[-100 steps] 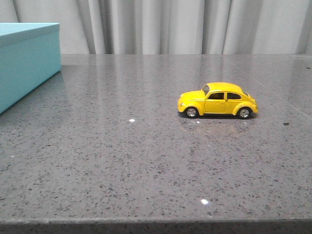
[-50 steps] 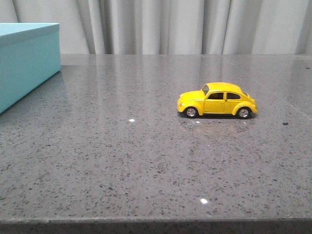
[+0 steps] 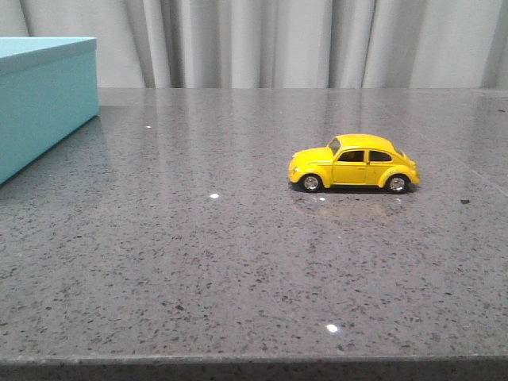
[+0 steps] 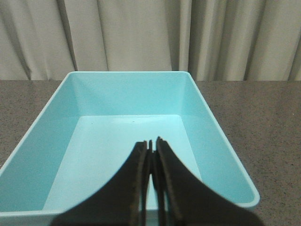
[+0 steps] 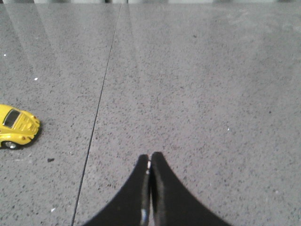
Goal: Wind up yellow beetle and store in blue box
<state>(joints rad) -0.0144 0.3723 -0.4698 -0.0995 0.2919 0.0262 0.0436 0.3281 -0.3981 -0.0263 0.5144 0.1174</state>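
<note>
The yellow beetle [image 3: 354, 163] stands on its wheels on the grey table, right of centre, nose to the left. Its rear also shows in the right wrist view [image 5: 18, 125]. The blue box [image 3: 44, 99] stands at the far left; in the left wrist view it is open and empty [image 4: 127, 136]. My left gripper [image 4: 152, 141] is shut and empty above the box's near end. My right gripper [image 5: 149, 156] is shut and empty above bare table, apart from the beetle. Neither gripper shows in the front view.
The grey speckled table [image 3: 238, 262] has a front edge at the bottom of the front view and a thin seam line [image 5: 96, 117] near the beetle. Grey curtains [image 3: 278, 40] hang behind the table.
</note>
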